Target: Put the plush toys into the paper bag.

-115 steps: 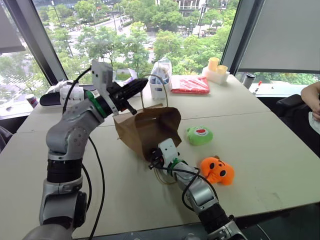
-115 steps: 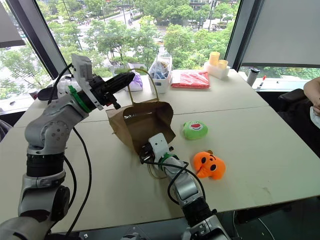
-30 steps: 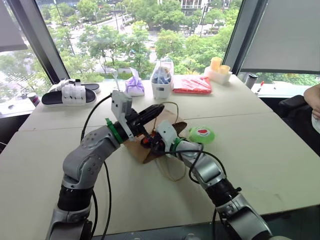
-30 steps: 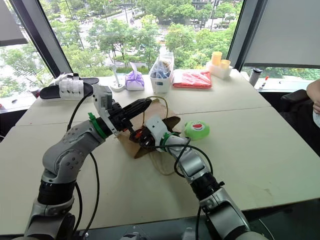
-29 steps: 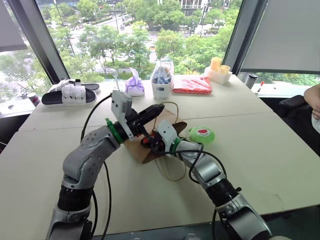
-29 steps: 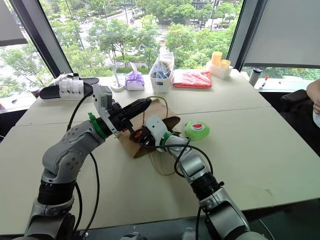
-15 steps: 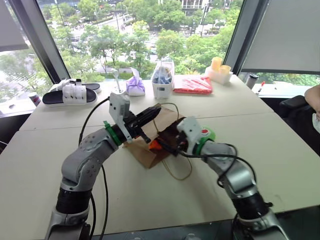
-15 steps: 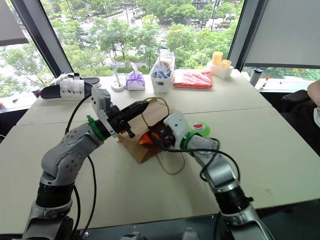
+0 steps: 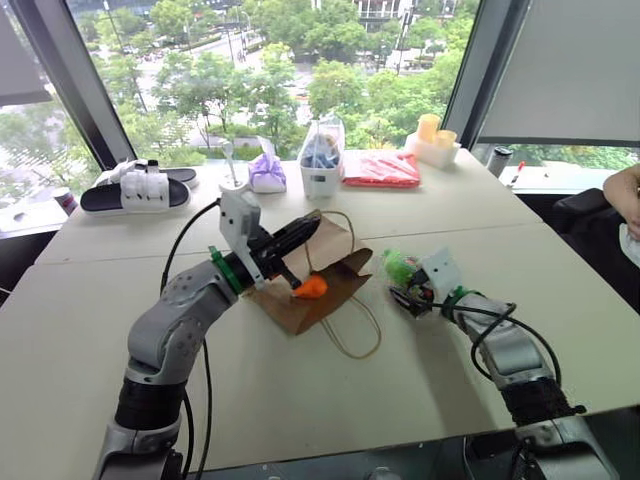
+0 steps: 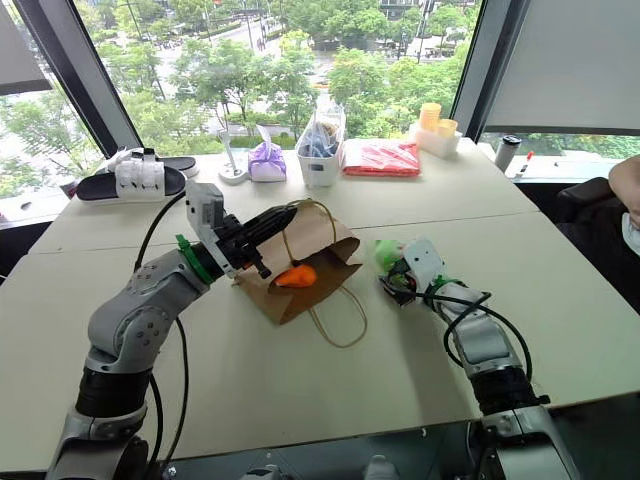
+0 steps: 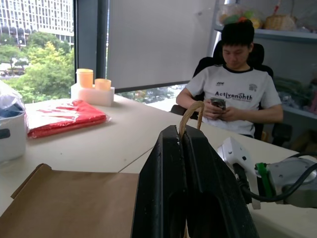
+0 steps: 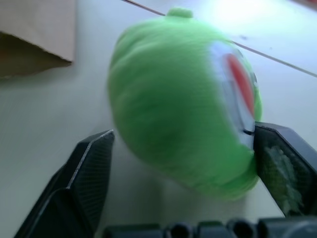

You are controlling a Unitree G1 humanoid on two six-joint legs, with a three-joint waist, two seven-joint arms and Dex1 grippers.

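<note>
The brown paper bag (image 9: 318, 275) lies on its side in the middle of the table (image 9: 300, 400). One loop handle (image 11: 190, 110) is pinched between the closed fingers of the left gripper (image 9: 308, 231). The orange plush toy (image 9: 310, 287) is seen in the bag's mouth. The green plush toy (image 12: 183, 101) sits on the table just right of the bag, between the wide-open fingers of the right gripper (image 9: 400, 288). A person (image 11: 237, 94) is seated beyond the table.
</note>
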